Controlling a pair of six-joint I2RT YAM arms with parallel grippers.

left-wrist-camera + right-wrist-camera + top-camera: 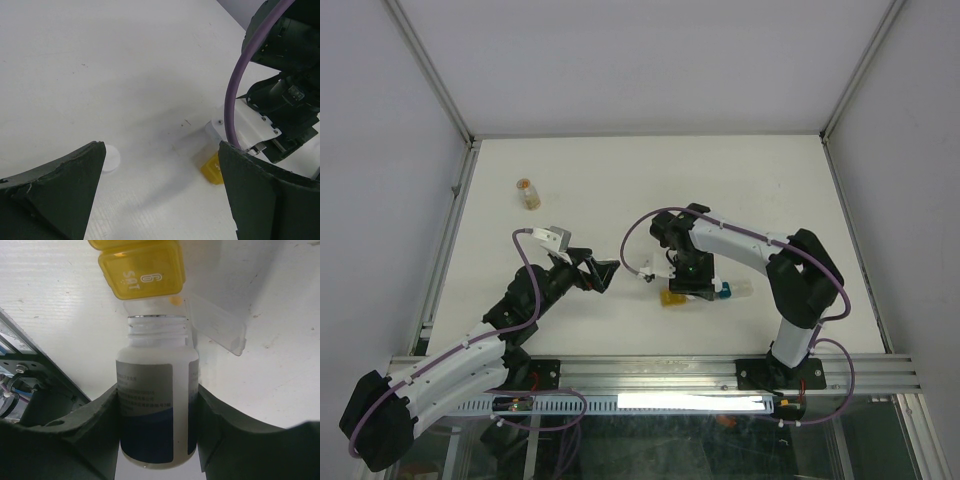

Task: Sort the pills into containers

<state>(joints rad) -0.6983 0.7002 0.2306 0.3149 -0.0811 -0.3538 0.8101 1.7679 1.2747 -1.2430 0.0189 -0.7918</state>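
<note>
1. Table (650,180): white, with both my arms working its near half.
2. Right gripper (158,415) is clamped on an uncapped white bottle (150,390), tipped mouth-first at the containers (142,270).
3. Left gripper (598,272) hangs near the strip with its fingers spread, holding nothing.
4. The strip lies under the right gripper, its yellow "SAT" lid at the bottle's mouth.
5. A white cap (111,157) lies loose by my left finger.
6. One orange pill (175,301) sits at the lip; I cannot tell whether it is inside a compartment. I judge pouring is in hand. The next move calls for a gentle tilt, or pills will scatter.
</note>
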